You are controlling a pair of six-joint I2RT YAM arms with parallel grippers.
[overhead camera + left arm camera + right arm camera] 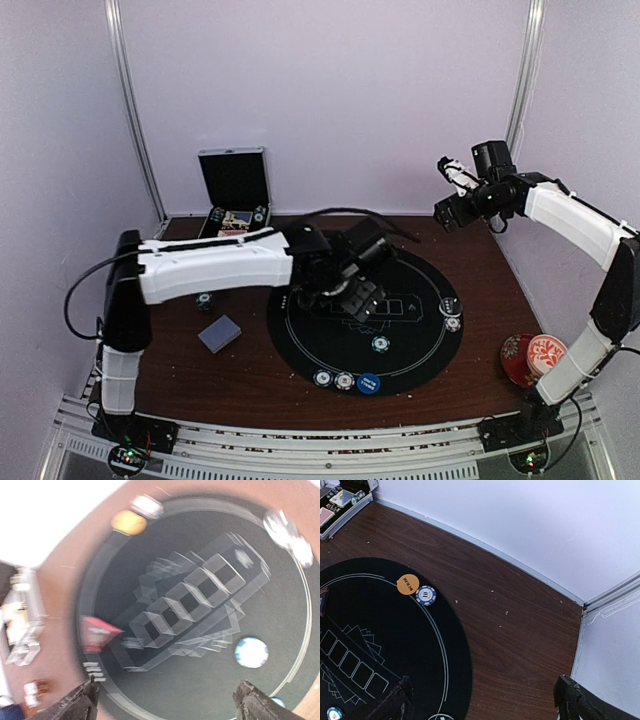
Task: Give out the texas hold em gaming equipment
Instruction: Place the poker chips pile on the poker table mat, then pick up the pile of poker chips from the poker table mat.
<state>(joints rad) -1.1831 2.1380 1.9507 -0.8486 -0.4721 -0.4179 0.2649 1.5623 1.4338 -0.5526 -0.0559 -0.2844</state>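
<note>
My left gripper (358, 297) hovers open over the middle of the black round mat (420, 350), with nothing between its fingers (80, 702). Its blurred wrist view shows a red triangle marker (97, 632) at the mat's edge, an orange button disc (129, 522), and a white-and-blue chip (251, 652) on the felt. Near the mat's front edge lie two chips (322, 379) beside a blue button disc (369, 383). A grey-blue card deck (220, 333) rests on the wood left of the mat. My right gripper (448, 190) is raised high at the back right, open and empty, above the bare wood right of the mat.
An open metal case (235, 190) stands at the back left with more pieces inside. A red floral cup and saucer (530, 358) sit at the right front. Two chips (450, 315) lie at the mat's right edge. White walls close in the back and sides.
</note>
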